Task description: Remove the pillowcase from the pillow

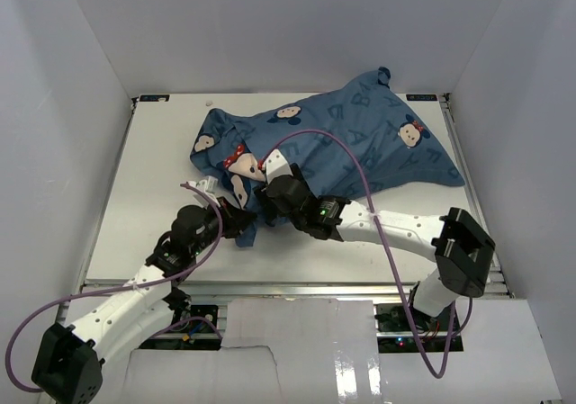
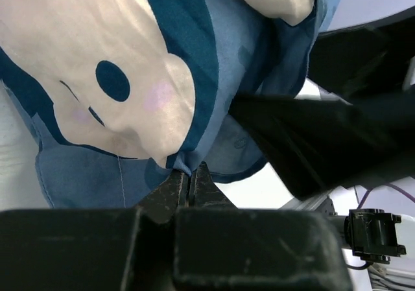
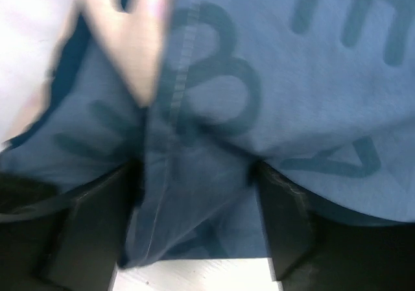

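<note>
The blue pillowcase (image 1: 360, 143), printed with mouse faces and dark blue letters, lies crumpled across the far half of the table. The pillow is hidden inside it; I cannot pick it out for certain. My left gripper (image 1: 241, 219) is at the case's near left corner. In the left wrist view it (image 2: 189, 177) is shut, pinching a fold of the pillowcase (image 2: 130, 77) at a mouse face. My right gripper (image 1: 270, 193) is just beside it, pressed into the cloth. In the right wrist view it (image 3: 194, 239) is open, its fingers (image 3: 285, 226) wide apart with bunched pillowcase (image 3: 214, 142) between them.
The white table (image 1: 153, 179) is boxed in by white walls on the left, back and right. A purple cable (image 1: 351, 157) from the right arm loops over the pillowcase. Another purple cable (image 1: 202, 242) hangs by the left arm. A metal rail (image 1: 297, 287) runs along the near edge.
</note>
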`<action>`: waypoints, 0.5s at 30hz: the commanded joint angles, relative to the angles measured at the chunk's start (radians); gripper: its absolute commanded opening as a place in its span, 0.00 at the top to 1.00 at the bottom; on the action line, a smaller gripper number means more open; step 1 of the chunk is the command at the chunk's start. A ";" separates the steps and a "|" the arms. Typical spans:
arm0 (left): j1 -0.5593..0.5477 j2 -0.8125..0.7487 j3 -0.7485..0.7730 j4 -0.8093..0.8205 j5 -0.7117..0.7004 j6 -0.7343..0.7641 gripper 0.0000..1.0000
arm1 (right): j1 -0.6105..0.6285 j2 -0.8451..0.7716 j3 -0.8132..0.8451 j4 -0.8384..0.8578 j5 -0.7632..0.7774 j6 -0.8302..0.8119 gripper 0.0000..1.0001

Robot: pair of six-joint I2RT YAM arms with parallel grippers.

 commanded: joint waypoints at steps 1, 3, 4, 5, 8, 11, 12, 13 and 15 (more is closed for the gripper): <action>0.000 -0.028 -0.015 -0.016 -0.022 -0.024 1.00 | -0.003 0.018 -0.001 0.056 0.223 0.030 0.27; -0.002 -0.045 -0.009 -0.056 -0.084 -0.038 1.00 | -0.012 -0.006 -0.019 0.055 0.309 0.031 0.40; 0.000 -0.061 -0.008 -0.092 -0.109 -0.050 1.00 | -0.021 -0.020 -0.022 0.053 0.302 0.024 0.41; 0.000 -0.069 -0.006 -0.099 -0.179 -0.051 1.00 | -0.052 -0.050 -0.025 0.053 0.259 0.004 0.42; -0.002 -0.086 -0.022 -0.156 -0.259 -0.073 1.00 | -0.118 -0.102 -0.030 0.053 0.204 -0.019 0.48; -0.002 -0.092 -0.043 -0.156 -0.273 -0.088 1.00 | -0.159 -0.129 -0.031 0.036 0.168 -0.019 0.92; 0.000 -0.088 -0.046 -0.153 -0.279 -0.090 1.00 | -0.176 -0.130 -0.034 0.035 0.165 -0.019 0.92; 0.000 -0.085 -0.048 -0.151 -0.283 -0.091 1.00 | -0.184 -0.129 -0.034 0.035 0.153 -0.019 0.92; 0.000 -0.065 -0.040 -0.148 -0.284 -0.087 1.00 | -0.196 -0.121 -0.040 0.035 0.130 -0.010 0.92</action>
